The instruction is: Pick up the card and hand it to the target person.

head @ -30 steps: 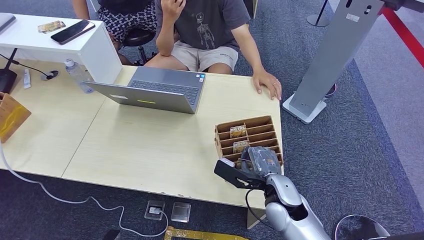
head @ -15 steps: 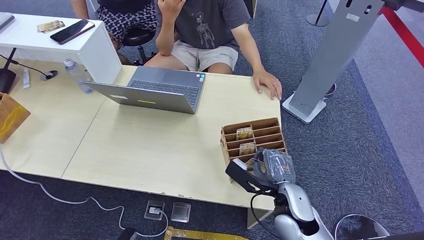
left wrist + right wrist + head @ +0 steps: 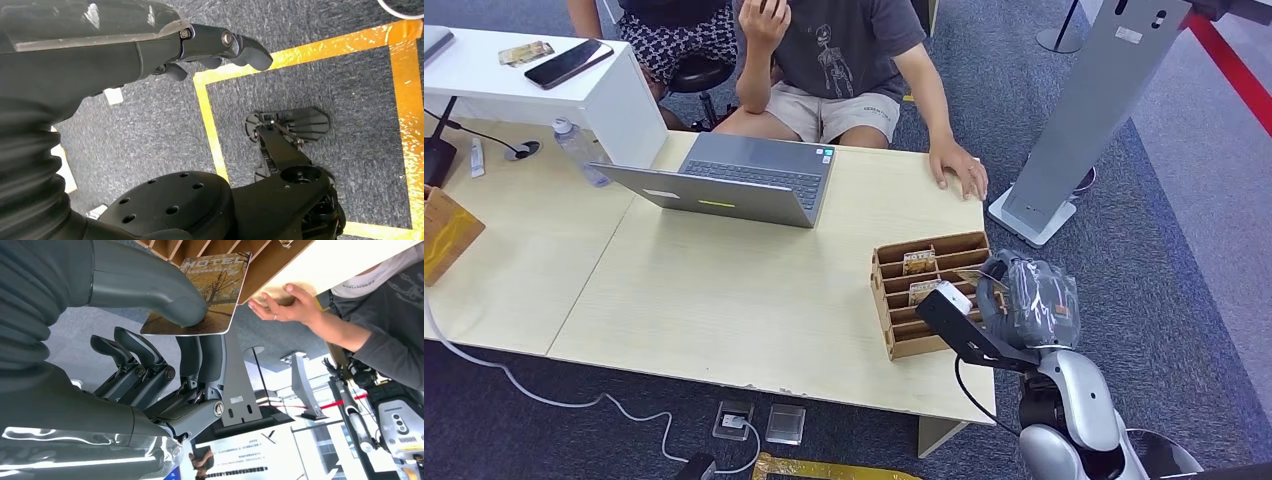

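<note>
I am seeing bare tabletop (image 3: 724, 290) lying open between the wooden card rack (image 3: 929, 295) and the laptop (image 3: 734, 180). Beyond the rack, the person's hand (image 3: 959, 165) is resting on the table edge, and a grey stand (image 3: 1094, 110) is rising just off that corner.

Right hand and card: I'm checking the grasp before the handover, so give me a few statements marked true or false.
1. The right hand holds a card. True.
2. The rack stands on the floor. False: it stands on the table.
3. The person's hand rests on the table. True.
4. The laptop is closed. False: it is open.
5. The left hand holds a card. False: it holds nothing.
</note>
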Controlling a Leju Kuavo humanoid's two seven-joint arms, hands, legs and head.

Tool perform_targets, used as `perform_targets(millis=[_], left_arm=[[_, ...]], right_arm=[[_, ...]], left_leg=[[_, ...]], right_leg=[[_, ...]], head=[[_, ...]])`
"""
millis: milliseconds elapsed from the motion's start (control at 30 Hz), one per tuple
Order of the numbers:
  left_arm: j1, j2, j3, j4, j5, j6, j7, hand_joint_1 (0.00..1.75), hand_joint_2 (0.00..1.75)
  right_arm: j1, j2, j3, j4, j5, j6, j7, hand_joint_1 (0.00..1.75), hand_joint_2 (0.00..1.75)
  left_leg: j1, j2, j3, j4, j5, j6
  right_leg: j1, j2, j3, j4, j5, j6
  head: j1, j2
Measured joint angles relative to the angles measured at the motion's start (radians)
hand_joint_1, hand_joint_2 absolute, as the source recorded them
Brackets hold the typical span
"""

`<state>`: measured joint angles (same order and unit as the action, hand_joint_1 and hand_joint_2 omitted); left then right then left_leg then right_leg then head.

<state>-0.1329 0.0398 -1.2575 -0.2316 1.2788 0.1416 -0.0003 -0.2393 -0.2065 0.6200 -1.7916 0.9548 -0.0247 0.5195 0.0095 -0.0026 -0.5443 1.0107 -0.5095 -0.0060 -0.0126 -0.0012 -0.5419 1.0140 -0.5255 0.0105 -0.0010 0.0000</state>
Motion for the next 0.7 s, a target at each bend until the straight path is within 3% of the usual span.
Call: perform_targets(millis=[700], left_arm=[[-0.004,0.002,-0.008,0.0,-0.039,-0.003,-0.003,0.0,1.75]], right_arm=[[0.022,-0.003,-0.043,-0.009,-0.007,0.006,-0.005,1.75,1.75]], left_leg=[[0.0,0.0,0.0,0.0,0.0,0.0]], right_leg=[[0.0,0.0,0.0,0.0,0.0,0.0]], head=[[0.0,0.0]])
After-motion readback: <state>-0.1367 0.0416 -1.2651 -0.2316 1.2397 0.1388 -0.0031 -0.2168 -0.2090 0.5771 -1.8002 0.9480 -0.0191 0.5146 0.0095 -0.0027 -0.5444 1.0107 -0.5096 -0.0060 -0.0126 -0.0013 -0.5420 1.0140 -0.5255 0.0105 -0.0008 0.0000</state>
